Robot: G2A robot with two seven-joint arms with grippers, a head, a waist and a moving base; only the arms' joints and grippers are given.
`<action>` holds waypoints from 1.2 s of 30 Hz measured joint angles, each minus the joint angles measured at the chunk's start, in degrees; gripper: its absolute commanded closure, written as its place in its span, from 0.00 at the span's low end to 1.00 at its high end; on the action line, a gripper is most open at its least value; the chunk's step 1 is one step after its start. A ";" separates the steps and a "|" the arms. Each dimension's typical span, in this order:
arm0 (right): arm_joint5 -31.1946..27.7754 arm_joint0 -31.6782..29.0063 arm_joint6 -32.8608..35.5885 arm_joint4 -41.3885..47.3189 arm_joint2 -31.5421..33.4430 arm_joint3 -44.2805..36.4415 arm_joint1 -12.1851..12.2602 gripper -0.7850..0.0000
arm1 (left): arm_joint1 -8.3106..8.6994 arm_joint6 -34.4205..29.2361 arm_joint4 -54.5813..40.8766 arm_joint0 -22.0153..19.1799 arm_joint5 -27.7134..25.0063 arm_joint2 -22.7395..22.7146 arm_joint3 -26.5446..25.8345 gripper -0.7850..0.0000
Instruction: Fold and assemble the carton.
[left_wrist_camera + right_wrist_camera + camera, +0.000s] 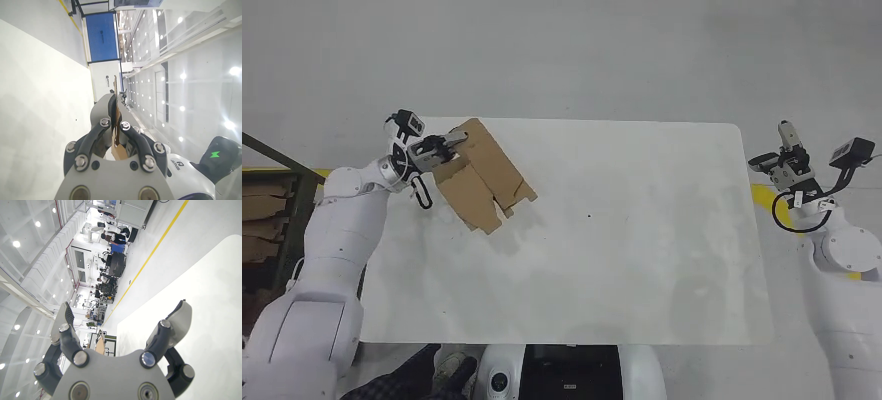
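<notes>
Flattened brown carton [482, 175], table's far-left corner

And we're in a big robotics workshop hall: yellow floor line [151, 255], bright ceiling lamps [16, 244], crowded workstations [116, 264], a white worktop [642, 250].

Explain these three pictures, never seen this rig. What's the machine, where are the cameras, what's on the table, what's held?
It is a two-armed robot working at one white table. The top view looks down from a camera above its arms. The other two pictures come from a camera on each wrist, looking along that arm's own gripper, so the room appears tilted. The thing being worked on is a flattened brown carton near the table's far left corner. The left gripper is shut on its edge; the left wrist view shows the cardboard pinched edge-on between the fingers. The right gripper is open, holds nothing and sits beyond the table's right side.
</notes>
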 measured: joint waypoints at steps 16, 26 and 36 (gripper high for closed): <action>0.00 0.00 0.00 0.00 0.00 0.00 0.00 0.00 | -1.76 -3.40 -2.12 -2.68 2.84 2.63 1.79 1.00; 0.00 0.00 0.00 0.00 0.00 0.00 0.00 0.00 | -1.76 -3.40 -2.12 -2.68 2.84 2.63 1.80 1.00; 0.00 0.00 0.00 0.00 0.00 0.00 0.00 0.00 | -1.76 -3.40 -2.12 -2.68 2.84 2.63 1.80 1.00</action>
